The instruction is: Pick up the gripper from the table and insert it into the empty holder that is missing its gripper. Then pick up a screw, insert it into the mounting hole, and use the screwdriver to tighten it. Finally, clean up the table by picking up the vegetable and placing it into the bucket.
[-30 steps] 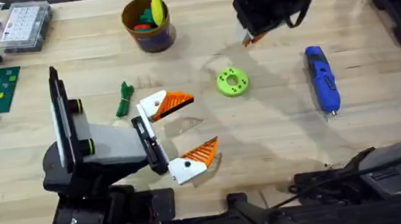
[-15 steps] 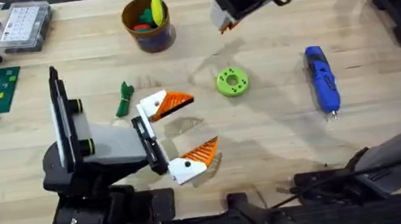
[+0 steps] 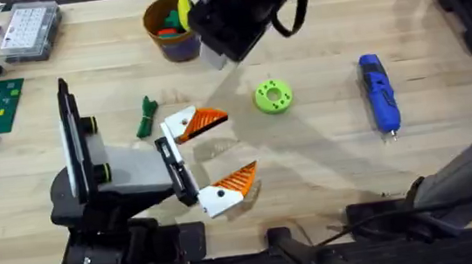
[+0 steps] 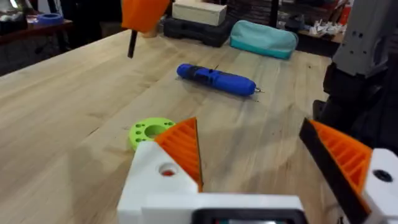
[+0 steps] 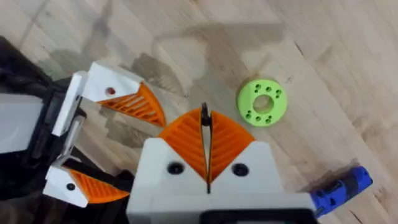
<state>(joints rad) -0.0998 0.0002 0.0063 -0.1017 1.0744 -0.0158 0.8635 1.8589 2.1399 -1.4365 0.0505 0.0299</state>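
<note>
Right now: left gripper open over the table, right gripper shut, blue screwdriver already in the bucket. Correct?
Not quite. The screwdriver isn't in the bucket; it lies flat on the table, out past the lime-green ring, as the overhead view shows. The rest holds: the left gripper is open over the table, and the right gripper is shut, as the right wrist view shows.

Right hand (image 3: 215, 59) is showing large, dark and blurred beside the bucket (image 3: 175, 33), covering the bucket's right rim and cutting off at the frame top. Something thin and black is sitting pinched between its orange pads (image 5: 186, 142), too small to identify. The screwdriver (image 5: 341, 190) is lying near the lower right corner in the right wrist view, beyond the lime ring (image 5: 262, 102).
</note>
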